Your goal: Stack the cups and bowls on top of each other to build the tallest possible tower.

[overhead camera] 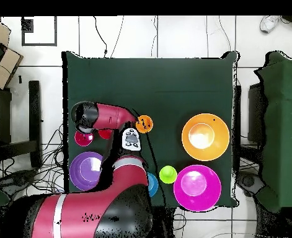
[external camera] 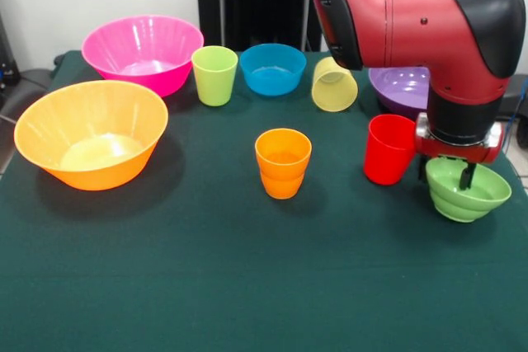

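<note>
The small light green bowl sits near the table's right edge in the front view. My gripper reaches down into it at its left rim. The red cup stands just left of the gripper. The orange ribbed cup stands alone mid-table and also shows in the overhead view. The small blue bowl sits at the back. In the overhead view the arm hides the gripper and the green bowl. Nothing is stacked.
The large orange bowl and large pink bowl fill the left side. The lime green cup stands upright, the pale yellow cup lies on its side, and the purple bowl sits at the back. A pink-red cup shows only overhead.
</note>
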